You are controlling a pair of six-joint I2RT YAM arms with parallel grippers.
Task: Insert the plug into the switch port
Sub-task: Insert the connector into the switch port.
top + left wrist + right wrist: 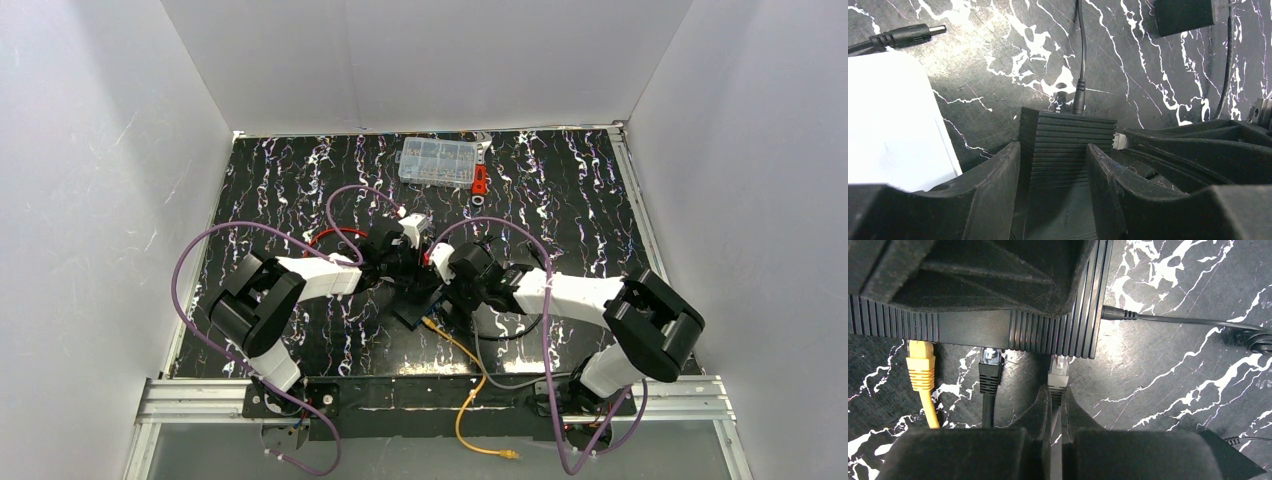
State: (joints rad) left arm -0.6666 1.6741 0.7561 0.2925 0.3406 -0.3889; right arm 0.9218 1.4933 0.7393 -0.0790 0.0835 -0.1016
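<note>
The switch (973, 330) is a flat black ribbed box; it also shows in the left wrist view (1068, 140) and in the top view (415, 310). My left gripper (1053, 160) has its fingers apart, and they rest on and beside the box. My right gripper (1058, 395) is shut on the grey boot of a clear-tipped plug (1059, 371). The plug's tip is at the rightmost port (1060, 354) and shows beside the box in the left wrist view (1118, 141). A yellow-cabled plug (920, 367) and a black plug (990, 370) sit in ports further left.
A black power lead (1158, 319) enters the switch's end. A white-grey box (893, 120) and a loose barrel plug (913, 35) lie beside the switch. A clear parts case (437, 160) and a red piece (480, 178) are at the back. The yellow cable (465, 350) trails to the front edge.
</note>
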